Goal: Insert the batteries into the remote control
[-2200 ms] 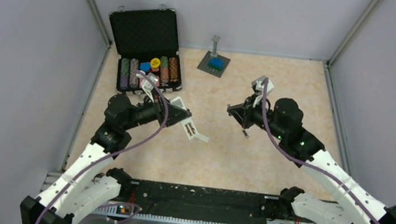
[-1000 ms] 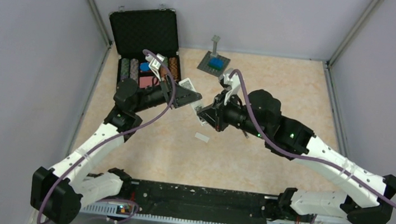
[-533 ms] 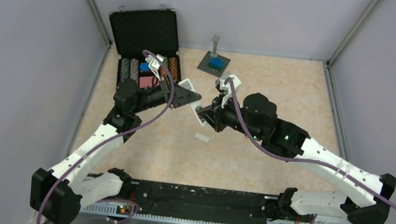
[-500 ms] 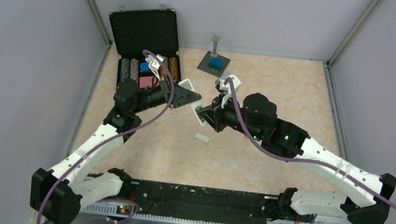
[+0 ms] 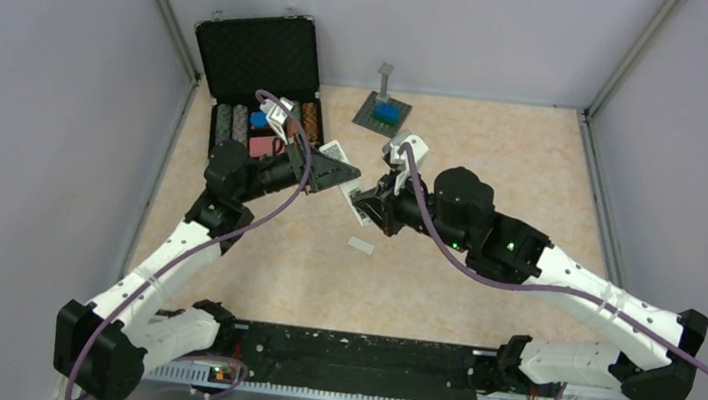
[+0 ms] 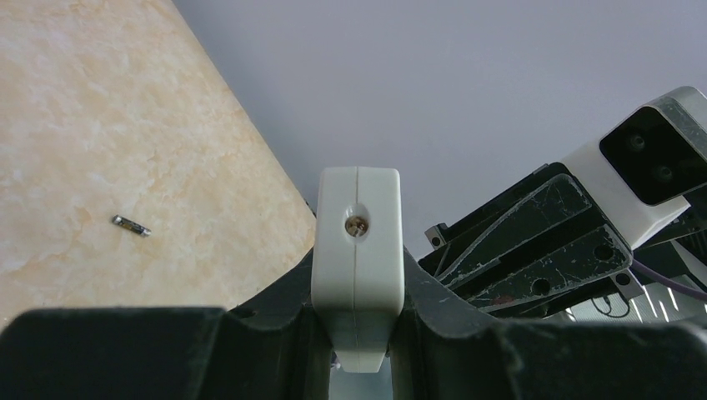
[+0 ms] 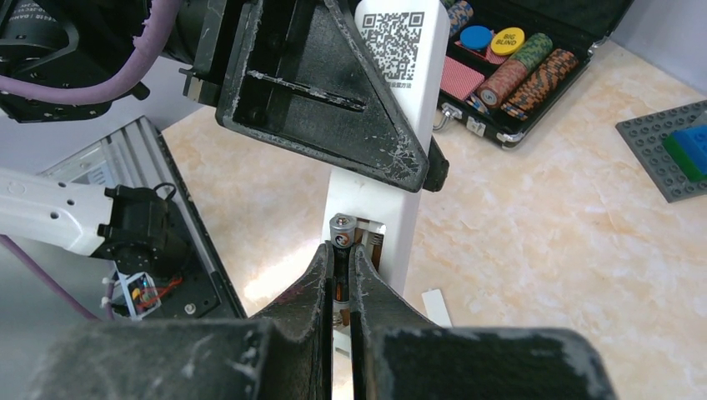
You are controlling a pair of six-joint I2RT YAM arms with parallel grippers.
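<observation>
My left gripper (image 5: 335,172) is shut on the white remote control (image 7: 398,204) and holds it in the air, its back with a QR label facing my right wrist camera. In the left wrist view the remote's end (image 6: 358,242) sits between the fingers of my left gripper (image 6: 358,293). My right gripper (image 7: 341,254) is shut on a battery (image 7: 341,233), with the battery's tip at the open battery bay. It meets the remote in the top view (image 5: 367,205). A second battery (image 6: 132,225) lies on the table. The white cover plate (image 5: 361,246) lies on the table below.
An open black case of poker chips (image 5: 266,99) stands at the back left. A grey baseplate with a blue brick (image 5: 383,113) stands at the back middle. Grey walls close the table on three sides.
Since 2.2 s ago my left gripper has raised the remote a little higher and my right arm has swung left to it with the battery. In the last half second almost nothing moved.
</observation>
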